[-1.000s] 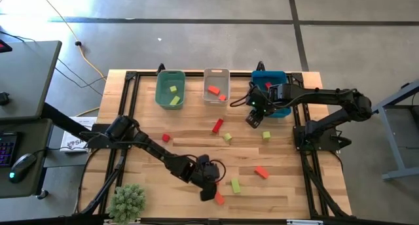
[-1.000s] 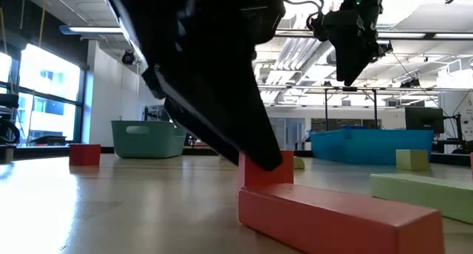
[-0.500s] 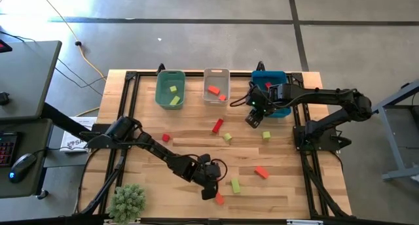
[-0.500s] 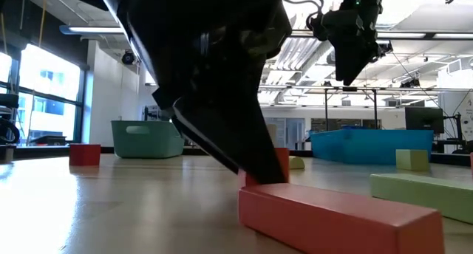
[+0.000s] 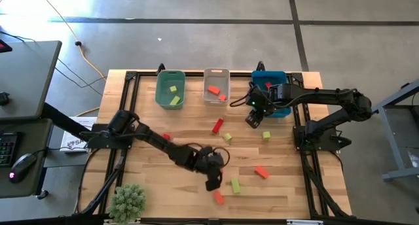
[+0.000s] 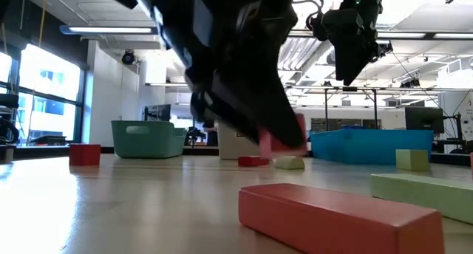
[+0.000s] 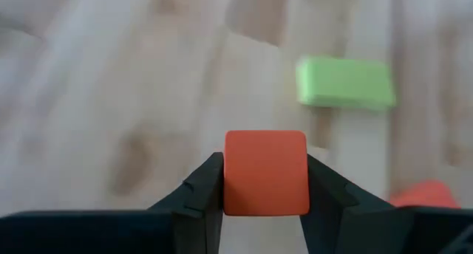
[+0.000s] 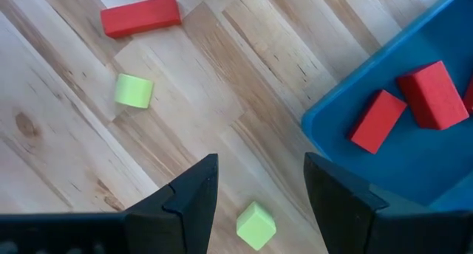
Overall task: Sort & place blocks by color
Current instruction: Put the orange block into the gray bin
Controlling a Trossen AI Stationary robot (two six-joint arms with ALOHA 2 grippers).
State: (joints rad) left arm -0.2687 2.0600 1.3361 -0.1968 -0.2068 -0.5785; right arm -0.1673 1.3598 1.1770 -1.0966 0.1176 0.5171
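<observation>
Bare tabletop point(image 5: 190, 137) under left gripper point(image 7: 264, 182) pinching orange block point(image 7: 265, 172); right gripper point(image 8: 257, 182) spread beside blue bin point(image 8: 414, 162)

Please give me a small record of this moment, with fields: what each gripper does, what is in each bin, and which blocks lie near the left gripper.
left gripper: shut on orange-red cube, lifted above the table
right gripper: open, empty, beside the blue bin
green bin: two yellow-green blocks
white bin: two orange-red blocks
blue bin: deep red blocks
near left gripper: orange-red bar, yellow-green bar
</observation>
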